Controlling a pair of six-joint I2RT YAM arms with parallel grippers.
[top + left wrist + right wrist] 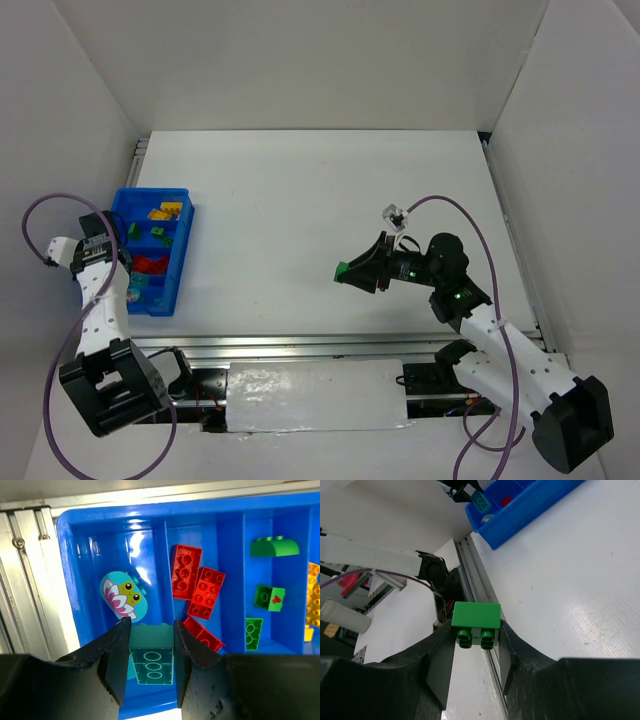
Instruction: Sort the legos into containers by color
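above tray (200, 507), left gripper (151, 632) pinches teal brick (151, 657); right gripper (476, 630) pinches green brick (476, 615)

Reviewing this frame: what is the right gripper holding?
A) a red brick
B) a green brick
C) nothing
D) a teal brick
B: in the right wrist view the right gripper is shut on a green brick, with a finger pressed against each side of it.

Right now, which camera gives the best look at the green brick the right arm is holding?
The right wrist view: the green brick sits centre frame, studs visible, clamped between the fingers. Top external shows the green brick only as a speck at the arm's tip. The left wrist view misses it.
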